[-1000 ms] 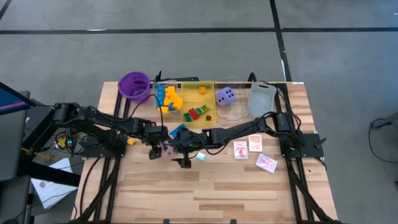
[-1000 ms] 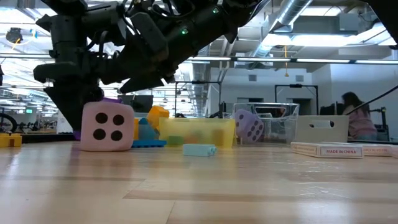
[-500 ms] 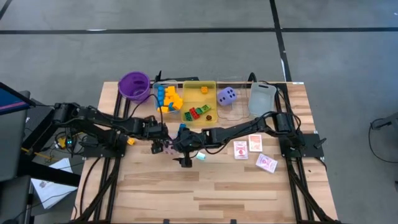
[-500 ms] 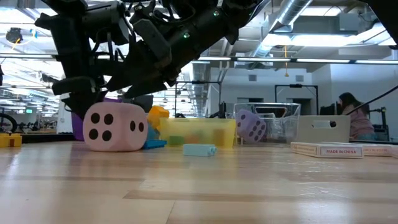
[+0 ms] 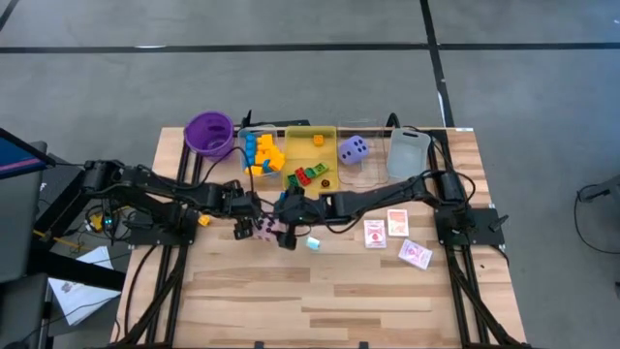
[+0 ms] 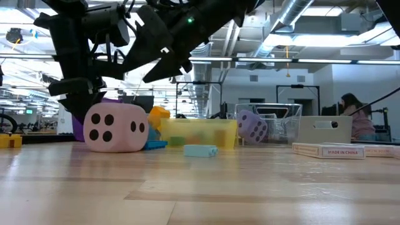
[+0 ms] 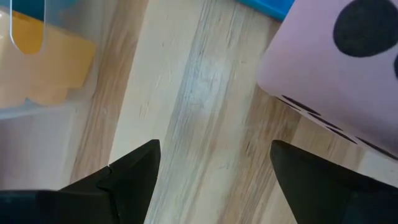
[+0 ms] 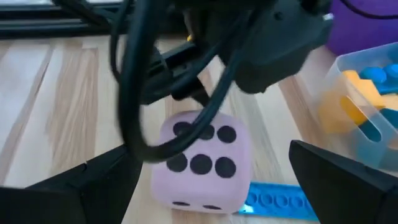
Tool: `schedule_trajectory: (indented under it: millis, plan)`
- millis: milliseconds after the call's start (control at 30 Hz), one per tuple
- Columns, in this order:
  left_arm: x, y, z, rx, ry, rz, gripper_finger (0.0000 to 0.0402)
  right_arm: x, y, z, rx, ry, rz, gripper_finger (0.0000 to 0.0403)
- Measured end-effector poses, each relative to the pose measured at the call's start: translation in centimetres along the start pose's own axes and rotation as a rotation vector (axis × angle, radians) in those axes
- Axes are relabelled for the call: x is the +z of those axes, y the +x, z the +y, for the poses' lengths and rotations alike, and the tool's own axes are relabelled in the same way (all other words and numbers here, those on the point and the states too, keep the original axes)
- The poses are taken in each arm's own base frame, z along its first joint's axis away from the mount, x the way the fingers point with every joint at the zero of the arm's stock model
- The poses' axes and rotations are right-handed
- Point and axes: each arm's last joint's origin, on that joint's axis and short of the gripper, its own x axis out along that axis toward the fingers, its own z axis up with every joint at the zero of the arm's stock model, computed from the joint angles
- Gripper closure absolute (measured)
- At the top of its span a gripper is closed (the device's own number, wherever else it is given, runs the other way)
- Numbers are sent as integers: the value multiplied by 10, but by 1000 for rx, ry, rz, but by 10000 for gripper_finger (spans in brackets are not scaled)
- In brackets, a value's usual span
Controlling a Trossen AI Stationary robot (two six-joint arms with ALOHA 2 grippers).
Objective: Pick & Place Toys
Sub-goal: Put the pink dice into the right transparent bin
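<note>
The pink die [image 5: 263, 229] stands on the wood at mid table, showing a four-spot side [image 6: 104, 127] in the low view. My left gripper [image 7: 214, 144] stands open just left of it, pointing steeply down, with bare wood between its fingers and the die [image 7: 336, 62] off to one side. My right gripper [image 8: 208, 147] hangs open above and right of the die [image 8: 199, 158], slanting down at it. A flat blue block [image 8: 280, 202] lies beside the die, and a light blue block [image 5: 312, 243] sits a little nearer.
Along the far edge stand a purple cup [image 5: 209, 133], a clear tray of yellow and blue blocks [image 5: 260, 153], a yellow tray [image 5: 329, 136], a clear tray with the purple die [image 5: 352, 148], and a grey tray [image 5: 408, 153]. Red cards [image 5: 398, 222] lie right. A person sits beyond the table.
The pink die has turned about on the spot, from one face square-on to two faces showing. My left gripper has tipped at the wrist and shifted a little toward the far edge. My right gripper has risen and drawn back toward the far edge. Both stay open.
</note>
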Motion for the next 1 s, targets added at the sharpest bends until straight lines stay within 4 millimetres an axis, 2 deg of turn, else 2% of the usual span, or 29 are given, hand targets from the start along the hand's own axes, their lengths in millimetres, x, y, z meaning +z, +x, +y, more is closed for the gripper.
schedule_trajectory:
  millis: [100, 200, 267, 367, 500, 600, 733, 900, 1000]
  plan:
    - [0, 0, 0, 0, 0, 1, 105, -2, -2, 1, 12, 25, 26, 10]
    - [0, 0, 0, 0, 1, 4, 105, -6, -11, 12, 59, 2, 94, 10]
    - [0, 0, 0, 1, 1, 4, 105, -2, -26, 23, 88, -9, 66, 10]
    - [0, 0, 0, 0, -1, 5, 105, -4, -61, 32, 95, 20, 5, 10]
    - [0, 0, 0, 0, -46, 3, 105, -32, -106, 25, 19, 150, -71, 10]
    - [0, 0, 0, 0, -95, 3, 105, -67, -124, 16, -10, 301, -201, 10]
    - [0, 0, 0, -1, -152, 2, 105, -113, -121, 9, 28, 375, -295, 10]
    - [3, 0, -1, -11, -170, -25, 105, -140, -96, 9, -95, 286, -288, 10]
    - [5, -1, -2, -51, -224, -37, 105, -143, -76, 13, -120, 235, -319, 10]
